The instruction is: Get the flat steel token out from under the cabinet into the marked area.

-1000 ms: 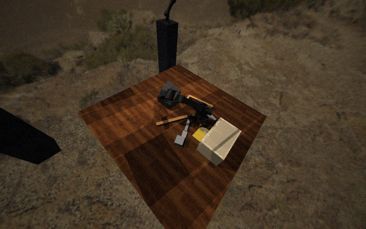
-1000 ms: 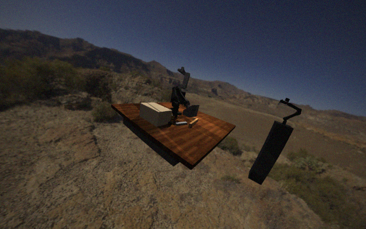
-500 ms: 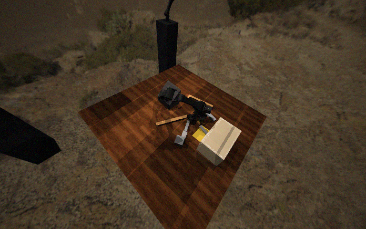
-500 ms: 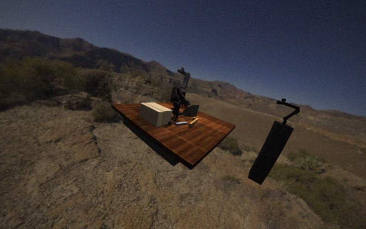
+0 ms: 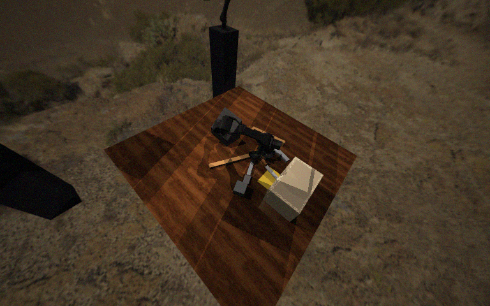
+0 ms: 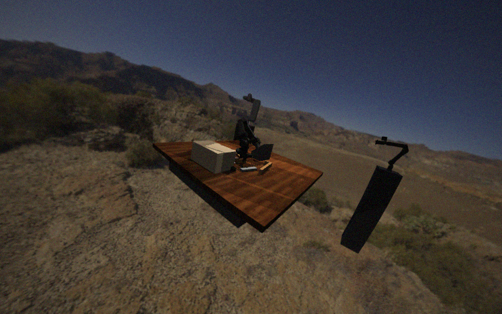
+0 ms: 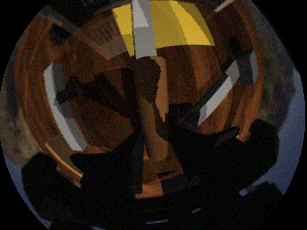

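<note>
The beige cabinet [image 5: 296,182] [image 6: 211,155] stands on the wooden table [image 5: 202,234] [image 6: 269,194]. The yellow marked area [image 5: 266,181] [image 7: 186,22] lies in front of it. My gripper [image 5: 261,157] [image 7: 153,126] hangs low over the table just short of the marked area. It is shut on a rod [image 5: 271,171] [image 7: 145,29] with a tan handle and a grey tip. The tip reaches over the yellow area toward the foot of the cabinet. The steel token shows in no view.
A grey tool with a block head [image 5: 242,186] [image 6: 248,169] lies left of the marked area. A short grey bar [image 5: 283,155] [image 7: 224,90] lies to its right. Two wooden slats [image 5: 228,160] [image 5: 274,137] lie near the arm. Dark camera posts [image 5: 222,57] [image 6: 370,206] stand off the table.
</note>
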Motion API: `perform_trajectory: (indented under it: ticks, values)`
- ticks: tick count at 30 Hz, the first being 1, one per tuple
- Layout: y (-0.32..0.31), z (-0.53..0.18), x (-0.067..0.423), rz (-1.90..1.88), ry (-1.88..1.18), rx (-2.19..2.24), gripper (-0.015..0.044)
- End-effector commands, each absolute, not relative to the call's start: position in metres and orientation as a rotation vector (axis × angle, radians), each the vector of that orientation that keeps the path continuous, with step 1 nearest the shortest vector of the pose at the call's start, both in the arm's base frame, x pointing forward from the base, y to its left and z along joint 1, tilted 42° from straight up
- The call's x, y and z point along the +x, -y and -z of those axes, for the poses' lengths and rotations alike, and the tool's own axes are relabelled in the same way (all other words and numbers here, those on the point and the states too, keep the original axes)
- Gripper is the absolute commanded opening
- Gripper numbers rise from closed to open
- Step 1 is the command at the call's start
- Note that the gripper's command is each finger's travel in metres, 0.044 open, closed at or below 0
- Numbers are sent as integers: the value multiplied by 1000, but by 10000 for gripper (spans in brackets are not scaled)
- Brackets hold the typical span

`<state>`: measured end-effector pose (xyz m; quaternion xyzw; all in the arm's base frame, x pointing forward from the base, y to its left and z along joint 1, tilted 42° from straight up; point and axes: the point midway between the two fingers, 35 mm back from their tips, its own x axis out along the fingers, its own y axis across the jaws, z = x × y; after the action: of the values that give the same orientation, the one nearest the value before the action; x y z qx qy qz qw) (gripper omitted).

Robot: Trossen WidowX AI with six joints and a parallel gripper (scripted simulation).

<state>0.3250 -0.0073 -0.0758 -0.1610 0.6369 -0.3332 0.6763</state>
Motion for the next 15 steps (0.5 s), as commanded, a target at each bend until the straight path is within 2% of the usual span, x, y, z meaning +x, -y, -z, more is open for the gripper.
perform_trajectory:
  ticks: [1, 15]
  values:
    - [6, 78, 316, 751, -1437, -366, 0]
    - [2, 81, 299, 750, -1438, -366, 0]
